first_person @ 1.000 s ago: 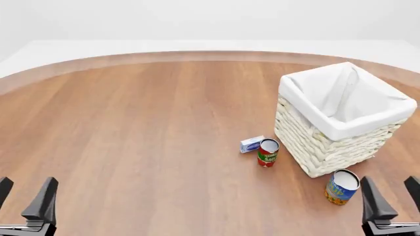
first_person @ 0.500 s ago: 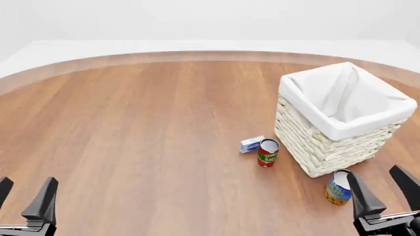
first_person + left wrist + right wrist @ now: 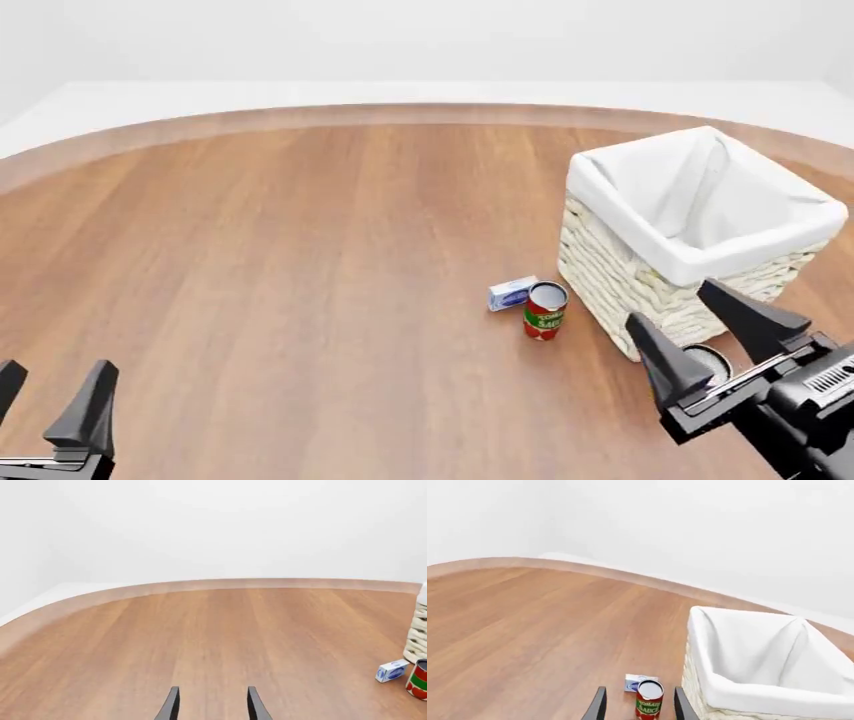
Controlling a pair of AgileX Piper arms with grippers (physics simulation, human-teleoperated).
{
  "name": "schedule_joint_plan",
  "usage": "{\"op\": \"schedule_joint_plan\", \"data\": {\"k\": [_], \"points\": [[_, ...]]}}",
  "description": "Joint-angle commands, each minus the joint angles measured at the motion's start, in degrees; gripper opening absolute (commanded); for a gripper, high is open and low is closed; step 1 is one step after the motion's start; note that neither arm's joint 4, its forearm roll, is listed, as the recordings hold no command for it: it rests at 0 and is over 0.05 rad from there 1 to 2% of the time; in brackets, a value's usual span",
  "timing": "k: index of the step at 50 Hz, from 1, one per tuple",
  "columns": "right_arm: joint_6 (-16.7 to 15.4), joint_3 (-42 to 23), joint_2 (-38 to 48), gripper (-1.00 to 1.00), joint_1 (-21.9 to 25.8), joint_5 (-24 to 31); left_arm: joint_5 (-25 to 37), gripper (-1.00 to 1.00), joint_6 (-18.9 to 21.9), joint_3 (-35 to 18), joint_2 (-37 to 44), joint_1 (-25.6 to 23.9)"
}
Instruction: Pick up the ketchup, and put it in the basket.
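The ketchup is the red-and-green can left of the basket. The basket (image 3: pixel 627 215), whitish wicker with a white cloth liner, stands at the right of the table and also appears in the right wrist view as the basket (image 3: pixel 747 650). My right gripper (image 3: pixel 674 308) hangs open in front of the basket's near corner, holding nothing. In its own view the right gripper (image 3: pixel 640 689) points towards the red-and-green ketchup can (image 3: pixel 649 700). My left gripper (image 3: pixel 54 370) stays open and empty at the near left edge, seen too as the left gripper (image 3: pixel 213 690).
The ketchup can (image 3: pixel 545 310) stands just left of the basket, with a small blue-and-white box (image 3: pixel 513 293) lying beside it. A blue-and-yellow can (image 3: pixel 707 362) is mostly hidden behind my right gripper. Bare wood (image 3: pixel 294 260) fills the left and middle of the round table.
My right gripper has risen and moved forward and left towards the basket, now covering the blue-and-yellow can. The left gripper has not moved.
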Motion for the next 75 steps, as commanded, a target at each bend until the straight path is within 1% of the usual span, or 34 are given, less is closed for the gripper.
{"op": "schedule_joint_plan", "data": {"k": [1, 3, 4, 5, 8, 9, 17, 22, 26, 31, 33, 34, 35, 38, 42, 44, 45, 47, 57, 70, 75], "points": [[-0.03, -2.92, 10.54, 1.0, 7.3, -6.22, 0.0, 1.0, 0.0, 0.0, 0.0, 0.0], [-0.29, -3.25, 11.39, 1.0, 7.84, -6.54, 0.0, 1.0, 0.0, 0.0, 0.0, 0.0], [-0.44, -4.0, 13.13, 1.0, 9.75, -6.98, 0.0, 1.0, 0.0, 0.0, 0.0, 0.0], [-0.45, -4.01, 13.17, 1.0, 9.75, -7.02, 0.0, 1.0, 0.0, 0.0, 0.0, 0.0], [-0.91, -5.11, 15.7, 1.0, 11.92, -7.78, 0.0, 1.0, 0.0, 0.0, 0.0, 0.0], [-0.8, -5.87, 17.18, 1.0, 13.91, -8.14, 0.0, 1.0, 0.0, 0.0, 0.0, 0.0], [-1.2, -7.73, 20.8, 1.0, 17.85, -8.77, 0.0, 1.0, 0.0, 0.0, 0.0, 0.0], [-0.87, -8.78, 22.17, 1.0, 19.84, -8.69, 0.0, 1.0, 0.0, 0.0, 0.0, 0.0], [0.01, -9.64, 23.14, 1.0, 22.05, -8.99, 0.0, 1.0, 0.0, 0.0, 0.0, 0.0], [-0.24, -10.96, 25.54, 1.0, 24.14, -9.36, 0.0, 1.0, 0.0, 0.0, 0.0, 0.0], [0.08, -11.34, 26.34, 1.0, 25.37, -9.82, 0.0, 1.0, 0.0, 0.0, 0.0, 0.0], [0.79, -11.43, 26.3, 1.0, 25.89, -10.09, 0.0, 1.0, 0.0, 0.0, 0.0, 0.0], [0.39, -11.81, 27.35, 1.0, 26.31, -10.26, 0.0, 1.0, 0.0, 0.0, 0.0, 0.0], [0.47, -13.28, 29.89, 1.0, 28.64, -10.72, 0.0, 1.0, 0.0, 0.0, 0.0, 0.0], [0.68, -14.38, 31.89, 1.0, 29.52, -11.03, 0.0, 1.0, 0.0, 0.0, 0.0, 0.0], [1.13, -14.62, 32.85, 1.0, 30.39, -11.35, 0.0, 1.0, 0.0, 0.0, 0.0, 0.0], [2.06, -14.91, 33.66, 1.0, 31.56, -11.4, 0.0, 1.0, 0.0, 0.0, 0.0, 0.0], [1.83, -15.27, 34.12, 1.0, 32.09, -11.26, 0.0, 1.0, 0.0, 0.0, 0.0, 0.0], [3.68, -17.7, 38.47, 1.0, 36.16, -10.96, 0.0, 1.0, 0.0, 0.0, 0.0, 0.0], [4.15, -20.57, 42.07, 1.0, 40.25, -10.12, 0.0, 1.0, 0.0, 0.0, 0.0, 0.0], [4.88, -21.68, 42.91, 1.0, 41.82, -9.36, 0.0, 1.0, 0.0, 0.0, 0.0, 0.0]]}}
